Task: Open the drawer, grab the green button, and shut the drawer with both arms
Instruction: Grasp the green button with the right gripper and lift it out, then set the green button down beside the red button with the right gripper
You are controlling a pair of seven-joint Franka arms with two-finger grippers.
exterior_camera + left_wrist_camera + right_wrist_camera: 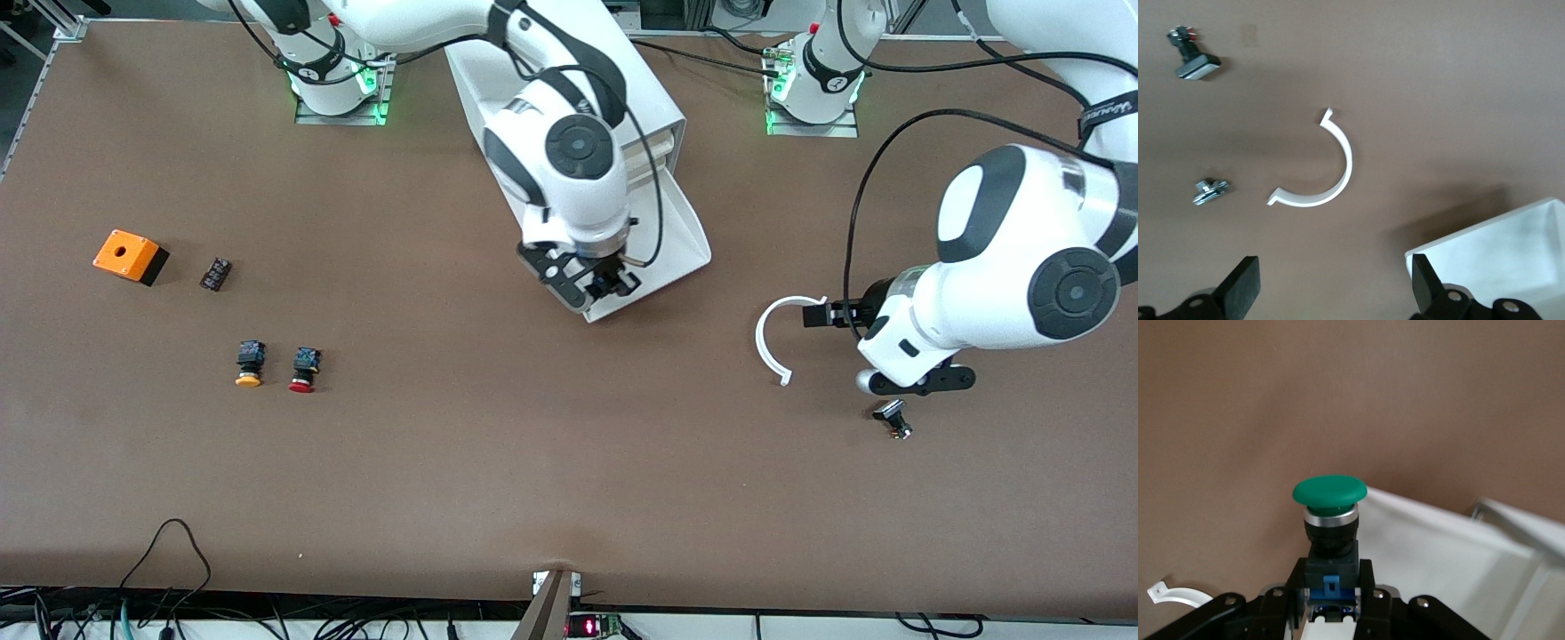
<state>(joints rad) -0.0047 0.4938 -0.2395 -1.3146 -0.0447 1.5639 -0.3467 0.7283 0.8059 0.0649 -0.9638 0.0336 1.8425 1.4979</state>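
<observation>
Green button [1330, 495] over open drawer [680, 233]

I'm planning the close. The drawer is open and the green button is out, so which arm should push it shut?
Left, probably: the left gripper is open and free near the drawer; the right gripper holds the button.

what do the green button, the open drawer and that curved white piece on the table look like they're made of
The button, shut in the right gripper over the drawer: a smooth, matte green cap, likely plastic, on a shiny ring that could be metal, over a black-and-blue body that looks like molded plastic. The drawer: flat, matte white walls, probably plastic, though painted sheet metal cannot be ruled out. The curved white piece: thin, evenly matte white, likely plastic.
</observation>
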